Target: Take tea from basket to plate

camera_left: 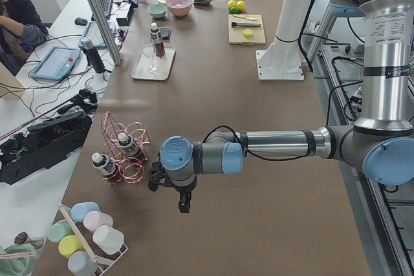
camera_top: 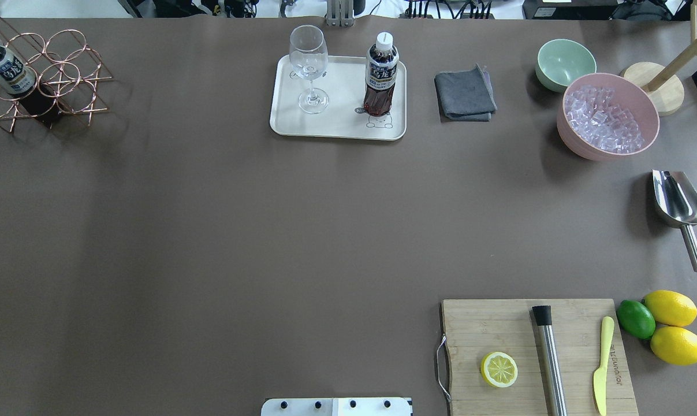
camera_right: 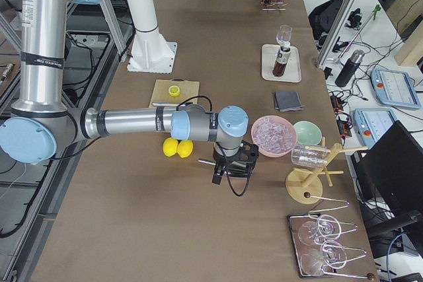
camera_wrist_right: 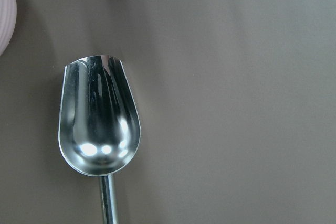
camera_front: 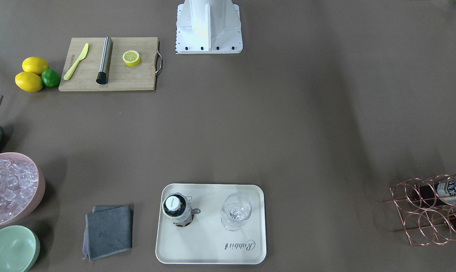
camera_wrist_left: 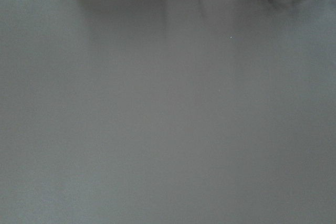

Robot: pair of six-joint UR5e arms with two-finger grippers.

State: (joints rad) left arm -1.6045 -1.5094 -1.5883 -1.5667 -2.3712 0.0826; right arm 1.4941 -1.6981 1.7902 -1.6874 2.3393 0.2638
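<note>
I see one tea [camera_top: 381, 75] standing up straight on the plate [camera_top: 342, 124], right by the little bear drawing. A wine glass [camera_top: 309, 58] stands on the plate too, close to the tea but not touching it. A grey cloth [camera_top: 465, 95] lies just beside the plate. The basket [camera_top: 59, 75] sits far from the plate, toward my left arm's end of the table, with two more bottles [camera_left: 126, 145] leaning in its rings. My left claw [camera_left: 184, 203] hangs over bare table far from the plate, near the basket - I cannot tell how wide it is. My right claw [camera_right: 217, 175] is far off on the plate's other side, above a shiny scoop [camera_wrist_right: 98, 124] - I cannot tell its grip either.
</note>
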